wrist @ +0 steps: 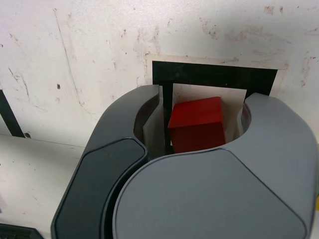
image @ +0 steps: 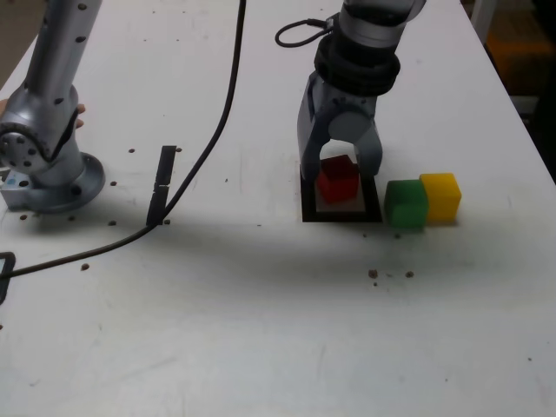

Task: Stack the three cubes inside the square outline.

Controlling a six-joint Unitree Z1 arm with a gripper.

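Note:
The red cube point(image: 337, 178) point(wrist: 197, 124) rests inside the square outline point(image: 340, 214) point(wrist: 214, 74), on its white centre and turned slightly askew. My gripper point(image: 340, 171) point(wrist: 204, 97) points down over it, one finger on each side. It is open: the wrist view shows a thin gap on both sides of the cube. The green cube point(image: 406, 204) sits on the table just off the outline, toward the exterior view's right. The yellow cube point(image: 441, 195) touches the green one on its far side.
The arm's base point(image: 48, 165) stands at the exterior view's left, with a black cable point(image: 217, 113) curving across the table. A thin black strip mark point(image: 162, 182) lies between base and outline. Small dark crumbs point(image: 373, 274) dot the white tabletop.

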